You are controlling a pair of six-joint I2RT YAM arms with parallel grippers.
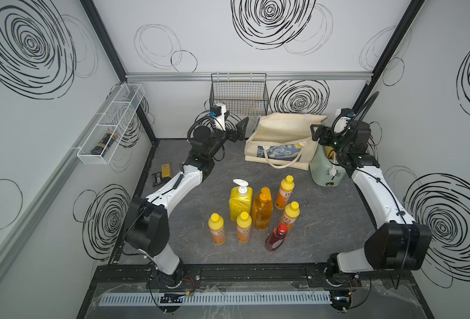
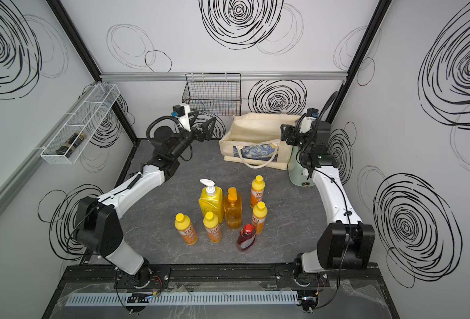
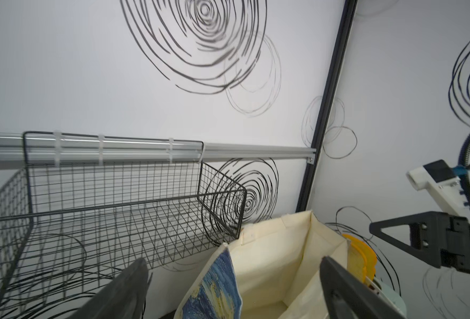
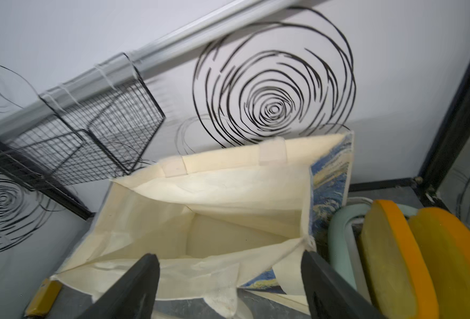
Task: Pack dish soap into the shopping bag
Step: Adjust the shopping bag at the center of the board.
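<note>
Several dish soap bottles stand upright mid-table in both top views: a yellow one with a white pump (image 1: 240,203), an amber pump one (image 1: 262,211), several orange yellow-capped ones (image 1: 284,192) and a dark-red one (image 1: 276,237). The cream shopping bag (image 1: 280,140) (image 2: 256,138) stands at the back with its mouth wide and its inside bare. My left gripper (image 1: 240,129) (image 3: 232,259) hovers open at the bag's left end (image 3: 269,262). My right gripper (image 1: 317,134) (image 4: 229,254) is open over the right end, with the bag's near rim (image 4: 228,193) below the jaws.
A black wire basket (image 1: 239,96) hangs on the back wall just behind the bag. A pale green container (image 1: 325,168) holding yellow-orange items stands against the bag's right side. Yellow and black packets (image 1: 163,172) lie at the left edge. A white wire shelf (image 1: 112,124) holds a dark jar.
</note>
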